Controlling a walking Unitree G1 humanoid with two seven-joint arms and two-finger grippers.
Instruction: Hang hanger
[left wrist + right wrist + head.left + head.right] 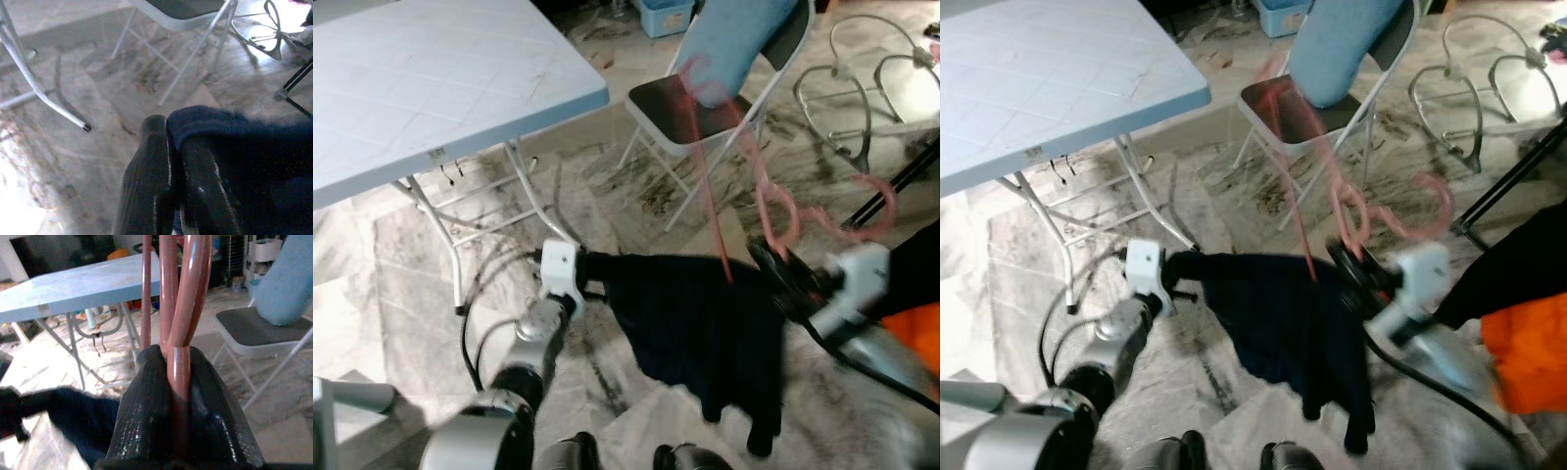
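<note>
Left eye view: the scene is partly blurred, most of all on the robot's right side.
Left claw: well above the floor, its two black fingers pressed together on one edge of the dark garment.
Right claw: out to the robot's right of the garment, its black fingers pinched on the twisted stem of the pink hanger.
Pink hanger: held above the garment, its wire rising up and away from the right claw; its outline is smeared by motion, so its exact tilt cannot be told.
Dark garment: navy cloth stretched between the two claws, its lower part sagging toward the floor; one thin pink wire runs down to its top edge.
Worktop: pale blue folding table on the robot's left, on white tubular legs, well apart from the hanger.
Folding chair: beyond the garment, dark seat on a white frame, with a light blue cushion leaning against its back.
Floor: marbled and streaked with dark marks.
Orange cloth: at the robot's far right edge, beside the right arm.
Blue bin: on the floor behind the chair.
</note>
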